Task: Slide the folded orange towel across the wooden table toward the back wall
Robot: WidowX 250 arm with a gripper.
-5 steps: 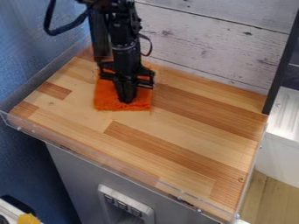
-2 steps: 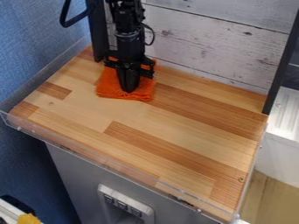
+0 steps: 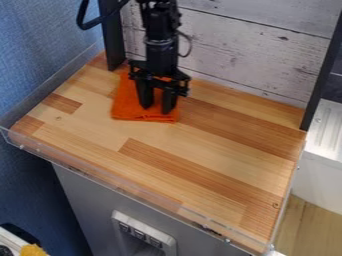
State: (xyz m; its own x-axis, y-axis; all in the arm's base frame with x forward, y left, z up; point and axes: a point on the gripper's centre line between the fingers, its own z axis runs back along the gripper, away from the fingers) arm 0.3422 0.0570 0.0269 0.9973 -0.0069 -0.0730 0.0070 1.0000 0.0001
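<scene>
Hanging down over the back left part of the wooden counter [image 3: 200, 152], the black pincer [image 3: 156, 108] stands open, its two fingers spread apart with orange showing between them. Beneath it lies the orange cloth [image 3: 126, 108], flat on the wood, its near edge reaching out in front of the fingertips. I can't tell from here whether the tips press on the fabric or sit just above it.

Close behind the cloth rises a wall of whitewashed boards [image 3: 247, 55], with a black post [image 3: 112, 42] at its left and another dark upright [image 3: 323, 77] at the counter's right back corner. A clear strip [image 3: 100, 181] edges the front. Off to the right there's a white ribbed surface [image 3: 327, 125], and something yellow [image 3: 32, 250] pokes in at the bottom left.
</scene>
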